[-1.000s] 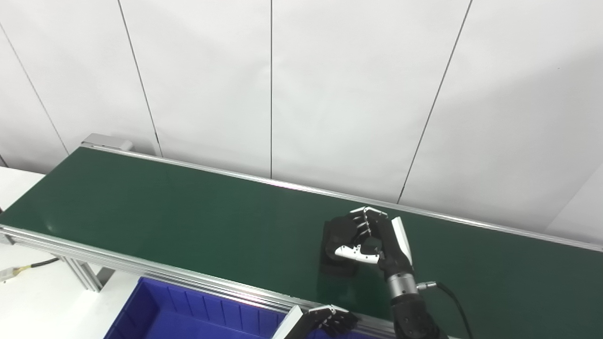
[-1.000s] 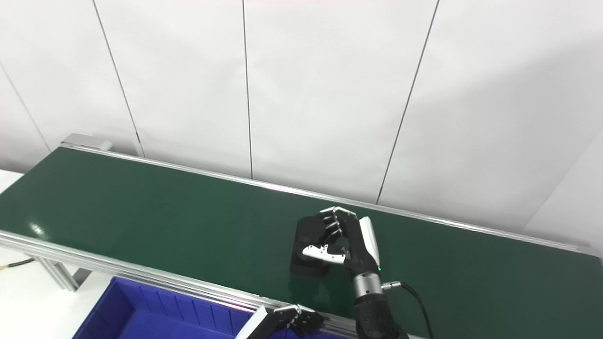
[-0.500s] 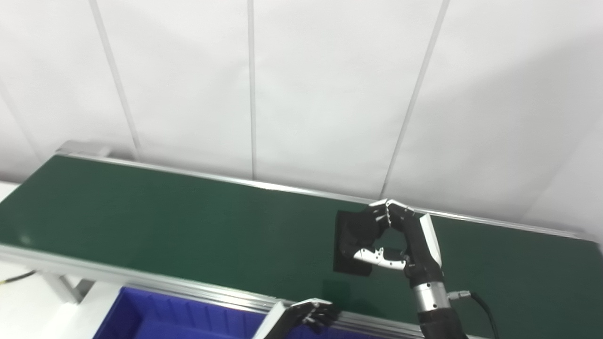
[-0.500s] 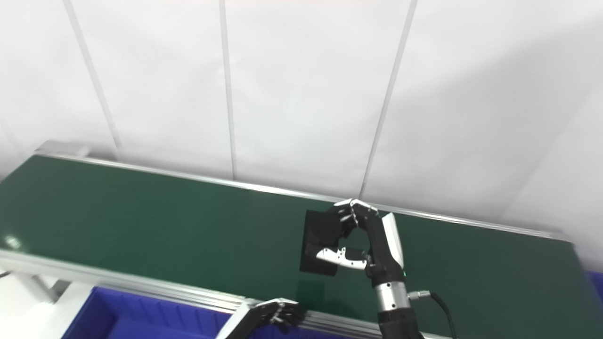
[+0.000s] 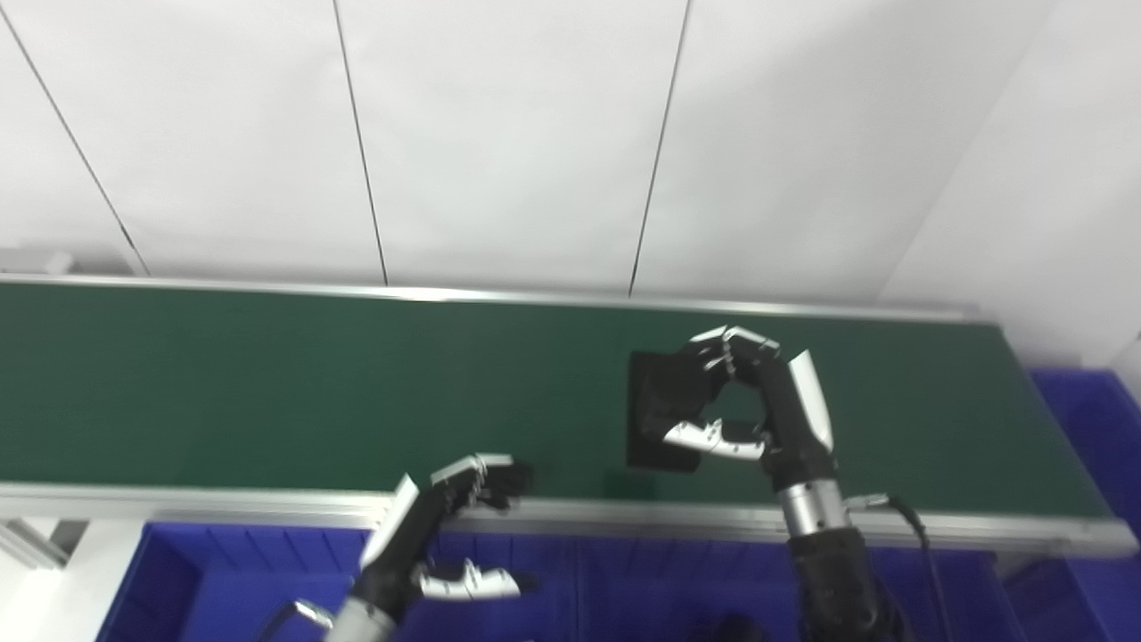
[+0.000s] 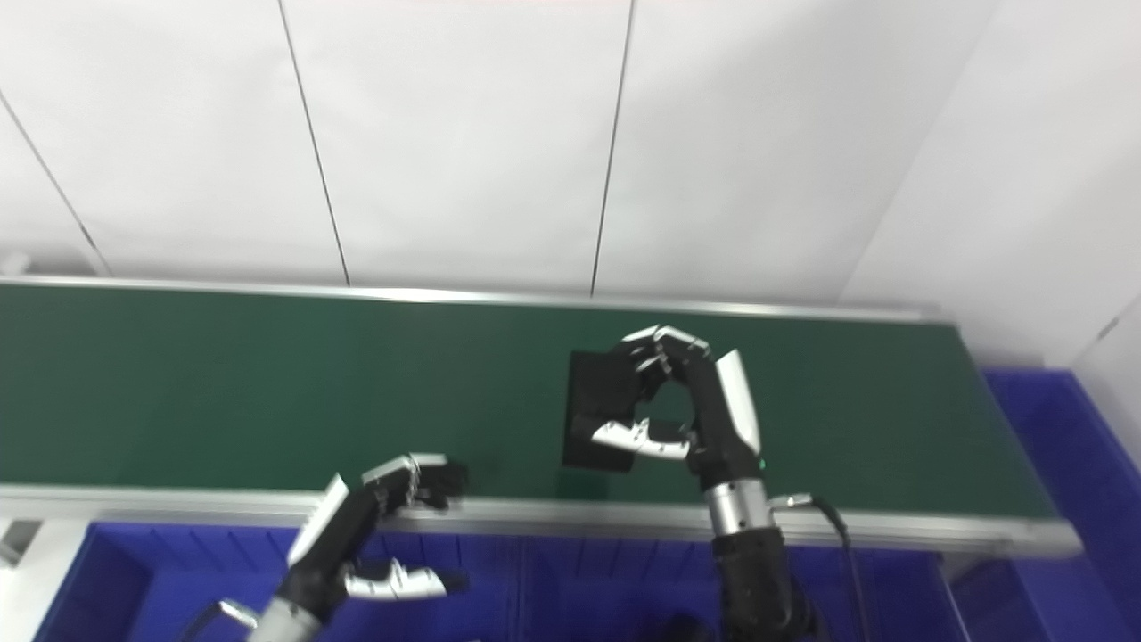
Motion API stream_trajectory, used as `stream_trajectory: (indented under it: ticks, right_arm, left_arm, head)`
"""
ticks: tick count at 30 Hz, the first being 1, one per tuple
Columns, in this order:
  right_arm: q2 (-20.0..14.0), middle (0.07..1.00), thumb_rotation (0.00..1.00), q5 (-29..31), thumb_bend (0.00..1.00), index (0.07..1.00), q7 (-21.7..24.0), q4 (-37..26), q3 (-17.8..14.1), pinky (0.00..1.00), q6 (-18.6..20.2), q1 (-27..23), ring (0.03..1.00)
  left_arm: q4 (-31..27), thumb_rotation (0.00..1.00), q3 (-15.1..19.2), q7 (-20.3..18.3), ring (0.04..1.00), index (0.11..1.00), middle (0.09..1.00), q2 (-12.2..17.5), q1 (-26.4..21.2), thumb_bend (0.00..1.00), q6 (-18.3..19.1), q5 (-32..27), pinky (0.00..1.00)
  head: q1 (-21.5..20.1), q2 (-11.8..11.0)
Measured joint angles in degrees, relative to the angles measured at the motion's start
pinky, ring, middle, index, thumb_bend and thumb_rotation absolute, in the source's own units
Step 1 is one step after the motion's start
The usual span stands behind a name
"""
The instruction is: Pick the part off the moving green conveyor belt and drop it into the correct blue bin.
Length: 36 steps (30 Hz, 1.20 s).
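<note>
A: Where is the part sitting right now?

B: The black part (image 5: 655, 419) is showing as a flat dark square, and the right hand (image 5: 744, 406) is gripping it above the green conveyor belt (image 5: 267, 383). Its fingers (image 5: 722, 343) are curling over the part's top right corner while the thumb (image 5: 709, 437) is pressing in from below, so the hand is clamping on the part.

A: Is the part touching the belt?

B: It is appearing tilted up to face the cameras, and a faint dark patch is lying on the belt just under it near the front rail (image 5: 624, 515). Whether its lower edge is touching the belt, I cannot tell.

A: And the other hand?

B: The left hand (image 6: 374, 526) is hovering at the belt's near edge, over the blue bin (image 5: 187, 580) that is running along the front. Its fingers (image 6: 414, 477) are bending forward over the rail and the thumb (image 6: 392, 584) is sticking out well apart below them, with nothing between them.

A: Anything else blue?

B: Another blue bin (image 5: 1092, 428) is sitting past the belt's right end, beside the white wall panels (image 5: 499, 134)
</note>
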Motion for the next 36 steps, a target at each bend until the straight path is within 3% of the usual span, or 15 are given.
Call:
stream_trajectory:
  ticks: [4, 9, 17, 25, 36]
  right_arm:
    - [0.2, 0.432, 0.0, -0.6, 0.53, 0.499, 0.2, -3.8, -0.8, 0.31, 4.3, 3.5, 0.367]
    - [0.4, 0.425, 0.0, -0.9, 0.53, 0.5, 0.4, -7.1, -0.9, 0.31, 5.7, 6.5, 0.364]
    - [0.8, 0.437, 0.0, 0.6, 0.53, 0.502, 0.5, -13.8, -4.3, 0.31, 10.4, 12.6, 0.37]
    - [-1.0, 0.441, 0.0, 2.0, 0.53, 0.503, 1.1, -16.9, -8.6, 0.32, 10.9, 20.8, 0.379]
    - [-1.8, 0.439, 0.0, 3.1, 0.53, 0.502, 0.9, -13.3, -13.3, 0.32, 10.1, 23.9, 0.38]
  left_arm:
    - [-1.4, 0.0, 1.6, -2.5, 0.677, 0.712, 0.698, 0.7, 0.0, 0.65, 0.4, -1.7, 0.62]
    - [-2.8, 0.0, 3.2, -5.3, 0.678, 0.715, 0.702, 1.4, -0.1, 0.65, 2.1, -3.6, 0.63]
    - [-5.5, 0.0, 5.3, -5.6, 0.661, 0.708, 0.687, 0.9, 0.0, 0.66, 5.0, -3.6, 0.61]
    - [-6.4, 0.0, 5.6, -5.6, 0.661, 0.709, 0.685, -0.1, 0.1, 0.66, 5.8, -2.9, 0.61]
    - [-6.6, 0.0, 6.6, -6.4, 0.659, 0.71, 0.687, -0.2, 0.1, 0.67, 5.8, -2.5, 0.6]
  head:
    - [-2.0, 1.8]
    - [-4.5, 4.1]
    - [-4.2, 5.8]
    - [-4.4, 6.2]
    - [-4.7, 6.4]
